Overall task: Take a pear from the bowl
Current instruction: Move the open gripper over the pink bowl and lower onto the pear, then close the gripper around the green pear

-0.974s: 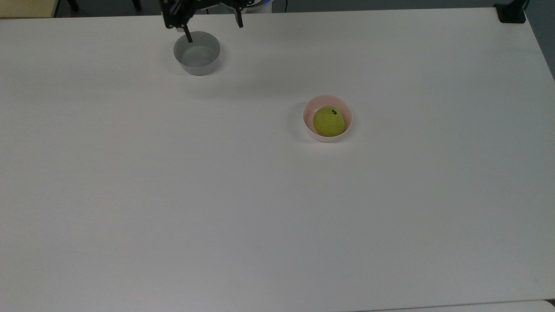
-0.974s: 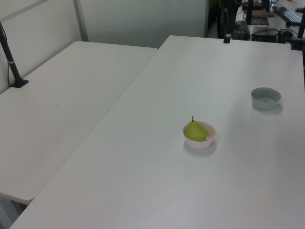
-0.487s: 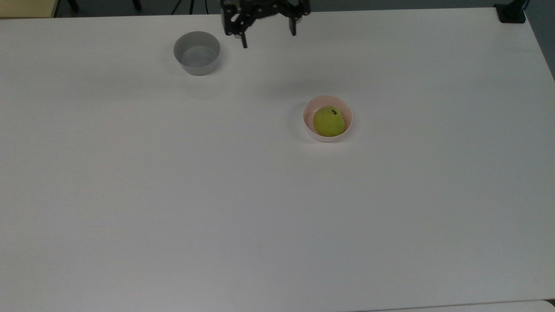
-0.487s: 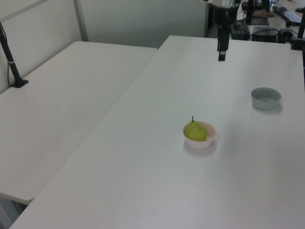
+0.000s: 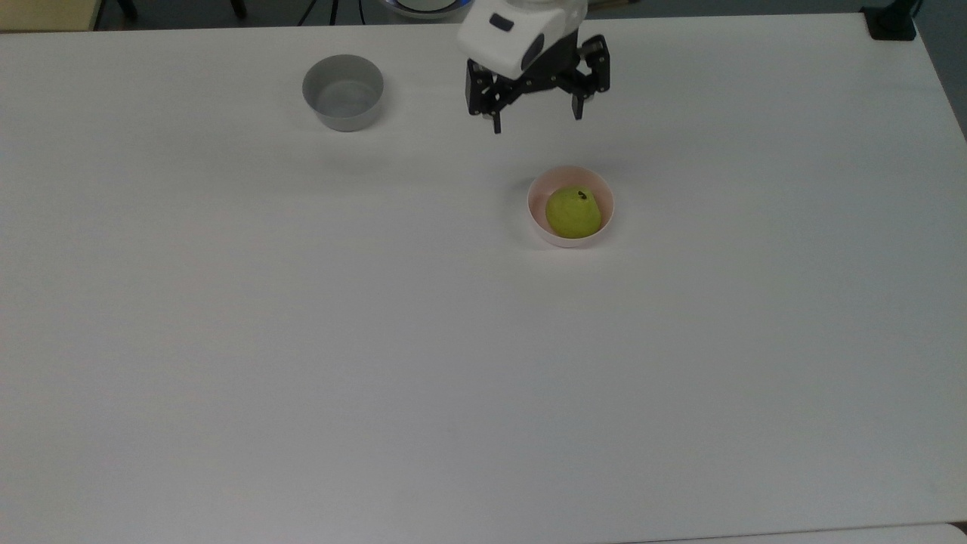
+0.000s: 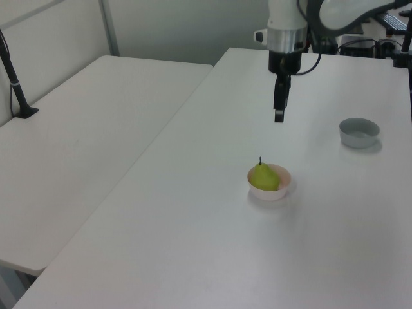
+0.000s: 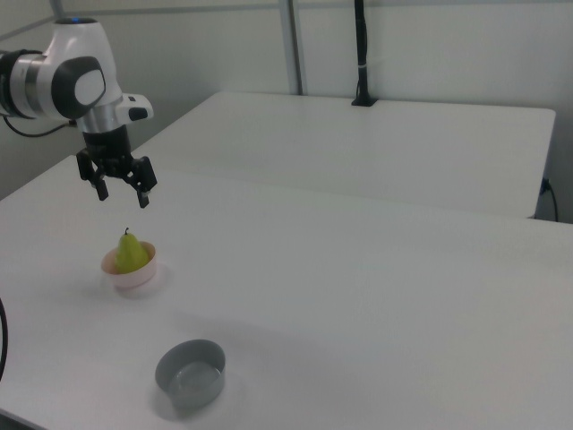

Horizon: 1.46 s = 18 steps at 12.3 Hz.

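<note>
Hovering in the top view's upper middle, your gripper (image 5: 538, 123) hangs spread wide, holding nothing. Your pear (image 5: 573, 212) sits in the bowl (image 5: 538, 198) just below.

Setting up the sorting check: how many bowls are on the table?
2. The pink bowl holding the pear sits mid-table; the empty grey bowl stands apart, toward the top view's upper left. None seems hidden.

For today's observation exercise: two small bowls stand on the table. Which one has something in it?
The pale pink bowl holds a yellow-green pear standing stem up. The grey bowl, farther to the top view's left, holds nothing.
</note>
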### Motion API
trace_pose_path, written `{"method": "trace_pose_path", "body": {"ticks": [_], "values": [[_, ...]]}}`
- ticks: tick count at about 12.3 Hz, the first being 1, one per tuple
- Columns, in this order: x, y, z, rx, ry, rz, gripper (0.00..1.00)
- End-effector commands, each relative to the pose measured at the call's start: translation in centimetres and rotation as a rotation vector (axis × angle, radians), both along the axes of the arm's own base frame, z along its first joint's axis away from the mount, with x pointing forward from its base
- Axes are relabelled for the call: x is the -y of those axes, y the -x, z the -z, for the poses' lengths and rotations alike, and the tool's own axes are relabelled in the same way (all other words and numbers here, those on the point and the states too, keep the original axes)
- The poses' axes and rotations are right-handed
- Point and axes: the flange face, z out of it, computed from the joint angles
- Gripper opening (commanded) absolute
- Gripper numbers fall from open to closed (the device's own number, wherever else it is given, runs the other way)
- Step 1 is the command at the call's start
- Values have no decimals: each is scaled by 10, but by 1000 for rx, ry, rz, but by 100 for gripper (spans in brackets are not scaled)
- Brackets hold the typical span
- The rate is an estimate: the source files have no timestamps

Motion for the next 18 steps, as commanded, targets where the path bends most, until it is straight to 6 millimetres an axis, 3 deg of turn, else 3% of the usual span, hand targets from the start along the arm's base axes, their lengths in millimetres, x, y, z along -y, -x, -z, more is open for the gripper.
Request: {"method": "trace_pose_path", "body": {"ticks": [1,3,6,9,14,15,18], "values": [[-20,-2,39,20,1,-10,100],[-34,-1,69,32,-9,-36,100],[-44,-3,97,17,-9,-51,100],[-57,-4,120,11,-3,-74,100],[-61,-11,151,21,28,-106,97],[-62,-11,152,19,28,-107,85],[-62,-11,152,21,28,-107,21]]}}
